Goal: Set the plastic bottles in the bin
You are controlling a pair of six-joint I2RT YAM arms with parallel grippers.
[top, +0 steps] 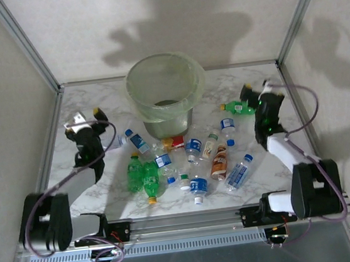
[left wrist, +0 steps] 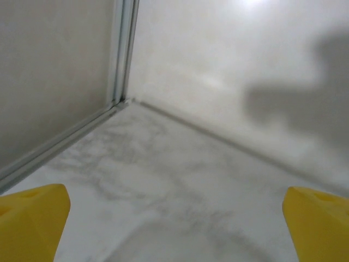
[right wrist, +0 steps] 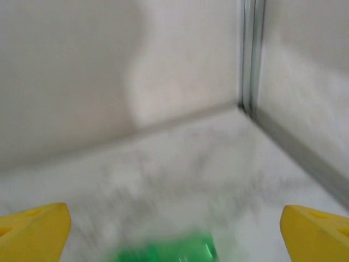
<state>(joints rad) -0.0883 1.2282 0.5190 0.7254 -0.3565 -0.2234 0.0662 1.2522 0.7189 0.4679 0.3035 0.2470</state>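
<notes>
Twelve or so bottles (top: pixel 193 149) lie loose on the marbled surface (top: pixel 92 96) in the overhead view. Most are heaped just in front of the bin (top: pixel 134 91), which stands at the far middle with a pale green liner folded over its rim. One green bottle (top: pixel 238 107) lies apart on the right, just beside the right end effector (top: pixel 257 91). The left end effector (top: pixel 87 117) hangs left of the bin, near a clear bottle (top: pixel 137 141) but not touching it.

From the left wrist, we see the left end effector (left wrist: pixel 174 229) spread wide, with bare surface between its yellow fingertips (left wrist: pixel 32 218). It carries nothing.

From the right wrist, the right end effector (right wrist: pixel 174 229) is likewise spread wide and empty. The green bottle (right wrist: pixel 169 254), blurred, sits low in the frame between the two fingertips, though we cannot tell whether it is within their reach.

We judge the step in hand to be the right arm's approach to that stray green bottle. The next move calls for coming down until the fingers straddle the bottle's body, then closing across its width. After that it must be lifted clear of the bin's rim before it is let go. With so many bottles on the surface, the task looks barely begun.
</notes>
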